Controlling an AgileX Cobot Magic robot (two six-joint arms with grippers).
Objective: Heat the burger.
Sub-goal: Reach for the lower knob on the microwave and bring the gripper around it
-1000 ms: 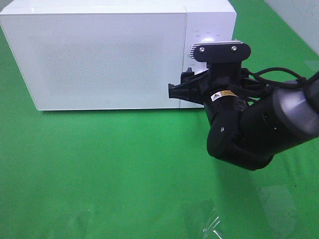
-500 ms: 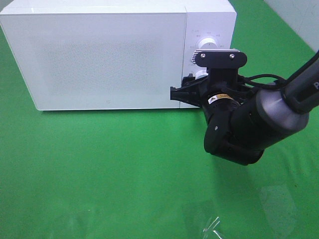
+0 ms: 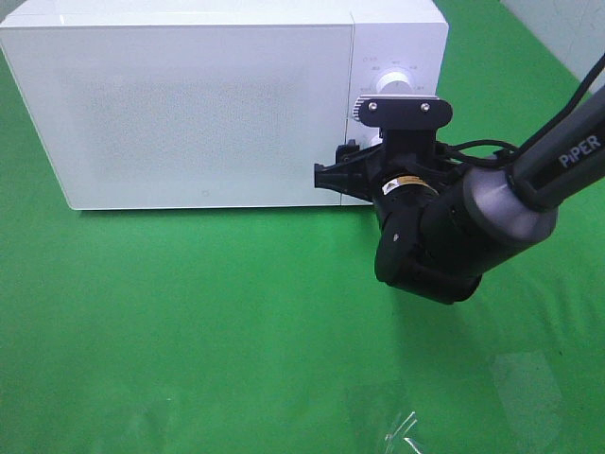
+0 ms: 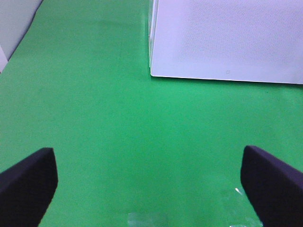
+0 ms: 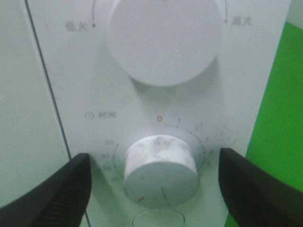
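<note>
Now straddles the small round white timer knob (image 5: 161,171) at lower centre with black right gripper (image 5: 154,184) spread open, hangs black left gripper (image 4: 150,184) gaping over green cloth (image 4: 118,118), shows no burger: presumably soft, squashable, best cupped low at its sides.

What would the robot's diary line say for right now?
right gripper: open, straddling lower knob, not touching | left gripper: open, above green cloth | microwave door: shut | burger: not in view

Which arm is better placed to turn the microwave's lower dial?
Right. The right gripper, open, faces the lower dial, fingers framing it in the wrist view. The left gripper hangs open over green cloth, short of the microwave.
</note>
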